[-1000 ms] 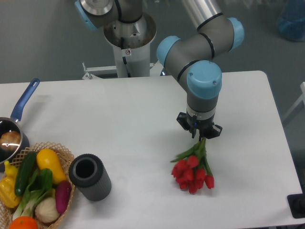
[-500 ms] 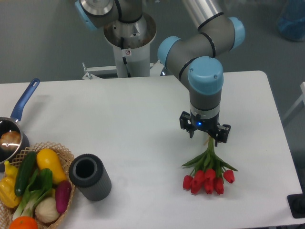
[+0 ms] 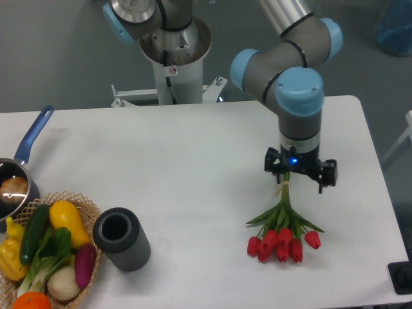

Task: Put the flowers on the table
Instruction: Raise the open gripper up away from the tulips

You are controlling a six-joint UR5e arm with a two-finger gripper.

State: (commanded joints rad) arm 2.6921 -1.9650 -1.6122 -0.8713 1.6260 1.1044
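The flowers, a bunch of red tulip buds with green stems and leaves, lie on the white table at the front right, buds toward the front edge. My gripper stands just behind them, pointing down, its jaws spread wide. The stem ends lie under its left side, and neither finger presses on them. The gripper holds nothing.
A dark grey cylinder vase stands upright at the front left. A wicker basket of vegetables sits at the front left corner. A blue-handled pot stands at the left edge. The robot base is behind the table.
The flowers swung from under the gripper to lie flat on the table. Since half a second ago they have stayed put while the gripper moved right and a little back.
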